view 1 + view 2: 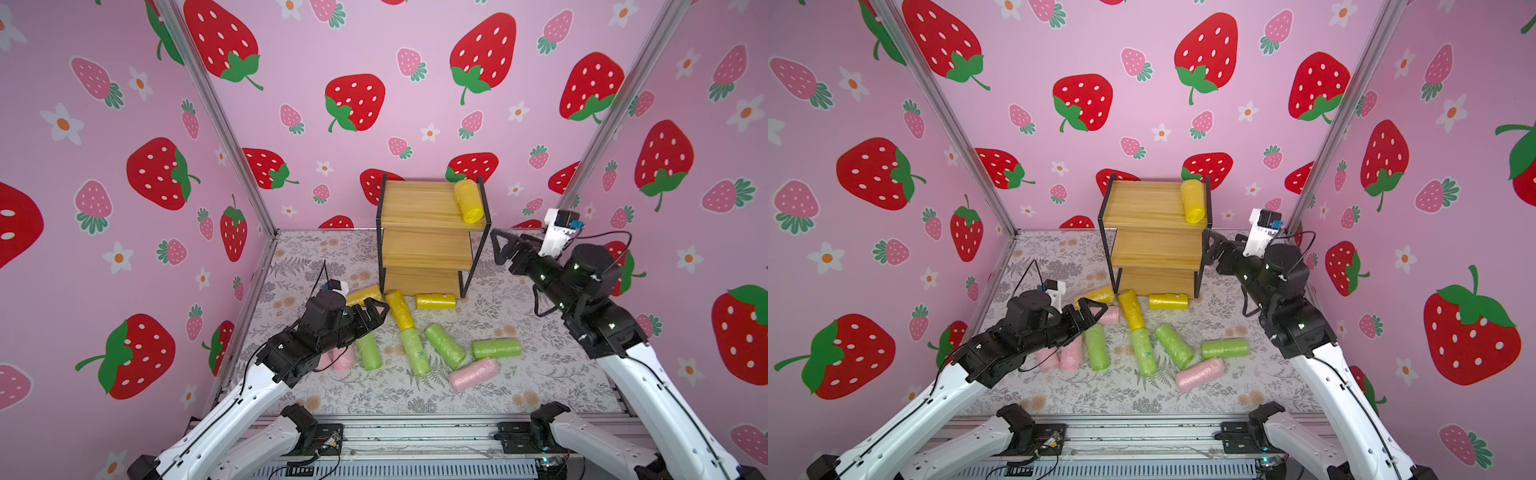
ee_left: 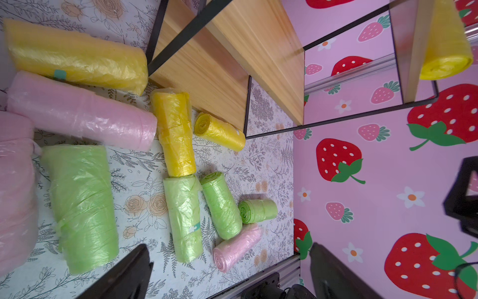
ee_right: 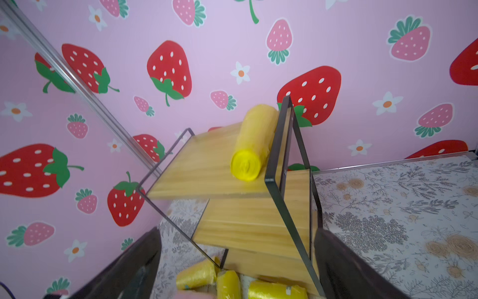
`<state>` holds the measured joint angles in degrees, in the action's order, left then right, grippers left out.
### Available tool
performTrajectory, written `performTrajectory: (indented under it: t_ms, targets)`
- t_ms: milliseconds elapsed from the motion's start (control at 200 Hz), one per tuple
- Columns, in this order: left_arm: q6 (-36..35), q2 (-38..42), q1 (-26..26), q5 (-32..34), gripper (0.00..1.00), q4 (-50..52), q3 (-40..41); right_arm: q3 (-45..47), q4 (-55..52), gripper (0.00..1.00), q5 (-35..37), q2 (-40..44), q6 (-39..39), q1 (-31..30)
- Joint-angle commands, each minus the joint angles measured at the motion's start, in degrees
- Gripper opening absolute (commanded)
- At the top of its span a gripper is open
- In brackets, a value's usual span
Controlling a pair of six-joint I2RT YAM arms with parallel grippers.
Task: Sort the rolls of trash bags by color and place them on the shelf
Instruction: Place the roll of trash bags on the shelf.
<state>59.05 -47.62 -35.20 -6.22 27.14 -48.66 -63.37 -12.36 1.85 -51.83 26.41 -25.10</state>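
Observation:
The shelf (image 1: pixel 419 208) stands at the back of the floral table. One yellow roll (image 1: pixel 468 200) lies on its top board at the right end, and the right wrist view shows this roll (image 3: pixel 254 145) free of any grip. My right gripper (image 1: pixel 496 247) hangs open and empty just right of the shelf, level with the middle tier. Three yellow rolls (image 1: pixel 400 309), several green rolls (image 1: pixel 444 345) and several pink rolls (image 1: pixel 1200 374) lie loose on the table in front of the shelf. My left gripper (image 1: pixel 380 313) hovers open and empty above the leftmost ones.
Strawberry-print walls (image 1: pixel 353 104) close in the back and both sides, close behind the shelf. A metal rail (image 1: pixel 415 424) with the arm bases runs along the front edge. Bare floral tabletop (image 1: pixel 540 374) stretches right of the rolls, under my right arm.

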Motion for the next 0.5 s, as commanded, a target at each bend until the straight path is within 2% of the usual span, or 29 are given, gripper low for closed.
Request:
performTrajectory:
  t_ms: [0,150,245,360,490]
  targets:
    - [2.03,2.01,-0.57,0.17,1.0,-2.04,2.58,6.98,-1.66,0.95,-5.65,2.67,-3.23,0.14]
    - [2.74,2.81,-0.92,1.04,1.0,-0.33,3.03,12.0,-10.76,0.88,-7.09,1.97,2.49,0.14]
    - [2.7,2.88,-1.43,1.61,1.0,0.91,3.01,15.46,-12.1,0.76,-6.09,0.77,9.51,0.14]
    - [2.39,2.55,-1.79,1.91,1.0,2.77,2.38,16.94,-15.01,0.77,-3.9,-3.68,19.83,-0.18]
    - [1.69,2.17,-1.97,2.35,1.0,3.1,1.83,16.81,-15.64,0.79,-5.86,-9.7,33.83,-1.77]
